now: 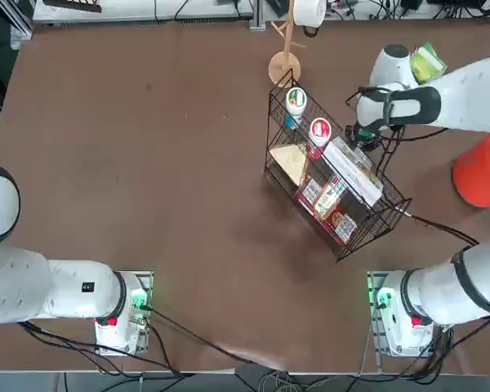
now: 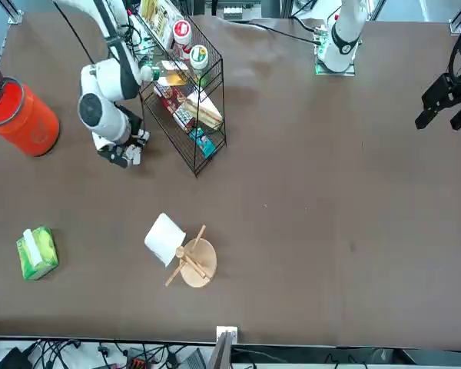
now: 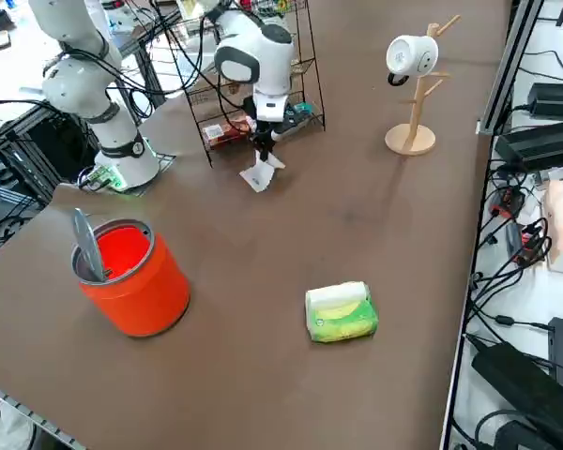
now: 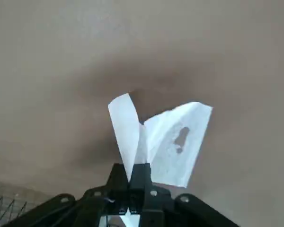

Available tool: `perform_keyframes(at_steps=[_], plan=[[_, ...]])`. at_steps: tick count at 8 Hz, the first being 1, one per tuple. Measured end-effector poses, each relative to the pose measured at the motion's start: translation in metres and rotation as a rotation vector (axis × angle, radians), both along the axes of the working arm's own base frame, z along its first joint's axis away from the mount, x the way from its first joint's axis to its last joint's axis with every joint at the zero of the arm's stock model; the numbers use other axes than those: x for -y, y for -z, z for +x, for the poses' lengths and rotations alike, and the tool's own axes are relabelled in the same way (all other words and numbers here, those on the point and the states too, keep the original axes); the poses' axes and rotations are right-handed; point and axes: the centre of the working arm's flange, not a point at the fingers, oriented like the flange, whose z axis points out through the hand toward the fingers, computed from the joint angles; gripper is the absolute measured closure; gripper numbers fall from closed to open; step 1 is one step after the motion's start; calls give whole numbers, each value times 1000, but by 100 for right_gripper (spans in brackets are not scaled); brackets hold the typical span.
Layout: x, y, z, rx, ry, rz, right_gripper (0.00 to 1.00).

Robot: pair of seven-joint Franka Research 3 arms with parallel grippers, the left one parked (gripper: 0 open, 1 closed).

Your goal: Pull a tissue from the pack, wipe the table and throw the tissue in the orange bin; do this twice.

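Observation:
My right gripper (image 3: 263, 150) is shut on a white tissue (image 3: 258, 175) that hangs from its fingertips down to the dark brown table (image 3: 375, 206), beside the black wire basket. In the wrist view the tissue (image 4: 165, 142) fans out in two folds from the closed gripper (image 4: 135, 172). From the front, the gripper (image 2: 123, 156) is right next to the basket's side. The green and yellow pack (image 3: 341, 312) lies on the table some way from the gripper, a white tissue edge showing at its top. The orange bin (image 3: 131, 277) stands near the table's edge with its grey lid tipped up.
The black wire basket (image 1: 331, 175) holds snack packets, cups and a long white box. A wooden mug tree (image 1: 286, 61) with a white mug (image 3: 408, 54) stands at the far edge. Cables run across the table near the arms' bases.

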Motion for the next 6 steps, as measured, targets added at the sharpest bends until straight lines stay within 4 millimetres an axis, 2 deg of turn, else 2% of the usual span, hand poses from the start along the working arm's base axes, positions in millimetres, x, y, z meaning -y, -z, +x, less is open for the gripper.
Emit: perform_keyframes(at_steps=[3,6], plan=[[6,16,-1,-21,15,-8,98],[39,23,1,-66,8,0,98]])
